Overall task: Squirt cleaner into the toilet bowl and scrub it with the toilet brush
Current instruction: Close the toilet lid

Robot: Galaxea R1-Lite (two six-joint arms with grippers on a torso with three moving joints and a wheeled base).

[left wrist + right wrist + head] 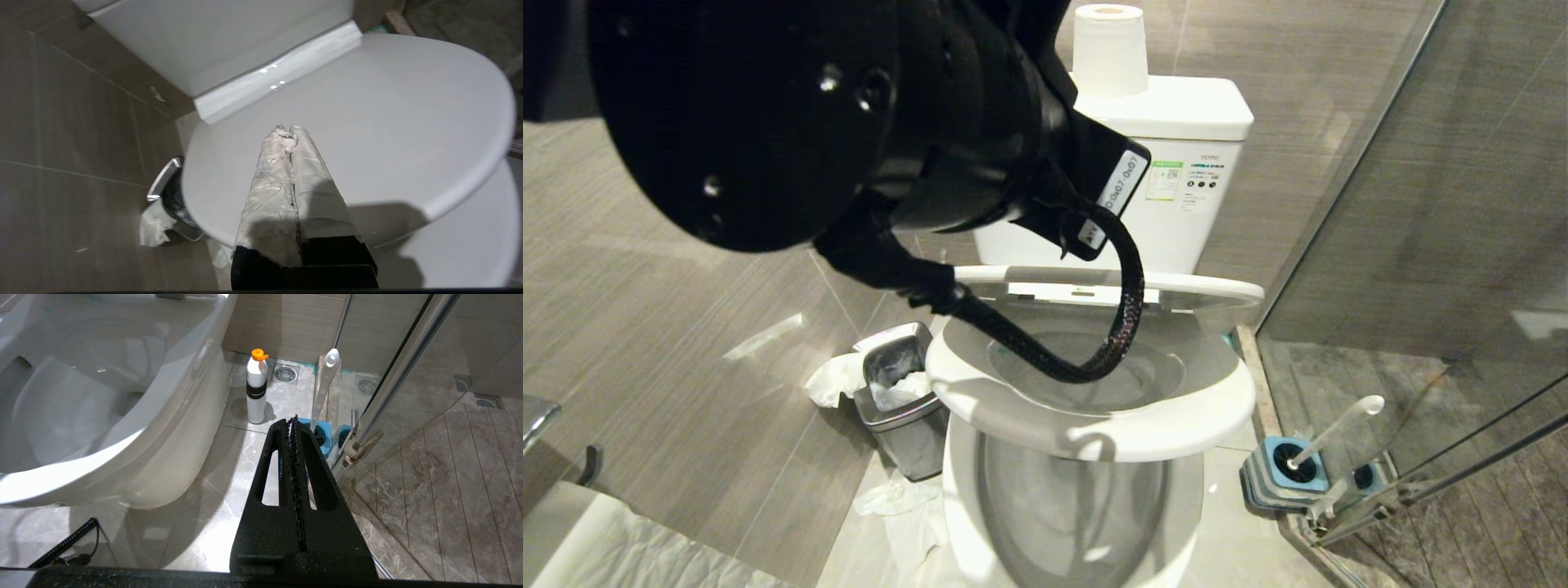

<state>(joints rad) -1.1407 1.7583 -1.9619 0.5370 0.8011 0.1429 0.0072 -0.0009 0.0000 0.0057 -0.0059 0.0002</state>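
The toilet bowl (1062,490) serves as the reference point. Its white lid (1094,384) stands partly raised, hanging tilted over the basin, with the cistern (1176,163) behind it and a roll of paper (1107,49) on the cistern top.

The left arm (809,122) fills the upper part of the head view, close to the camera, its black cable (1094,359) looping down in front of the lid. The left gripper (288,130), its fingers (269,183) wrapped in pale material, is pressed shut with nothing between them; its tips lie against or just above the lid's upper surface, and contact cannot be confirmed.

The right gripper (293,420) sits low beside the bowl's right flank, its black fingers (318,486) closed together and empty.

The toilet brush (1339,429) stands on the floor to the right of the bowl, next to the glass shower door (1421,245), handle leaning in its blue holder (1286,474). A white bottle with an orange cap (257,388) stands on the floor between bowl and brush.

A small steel bin (903,400) sits left of the bowl, with crumpled paper (837,380) beside it.
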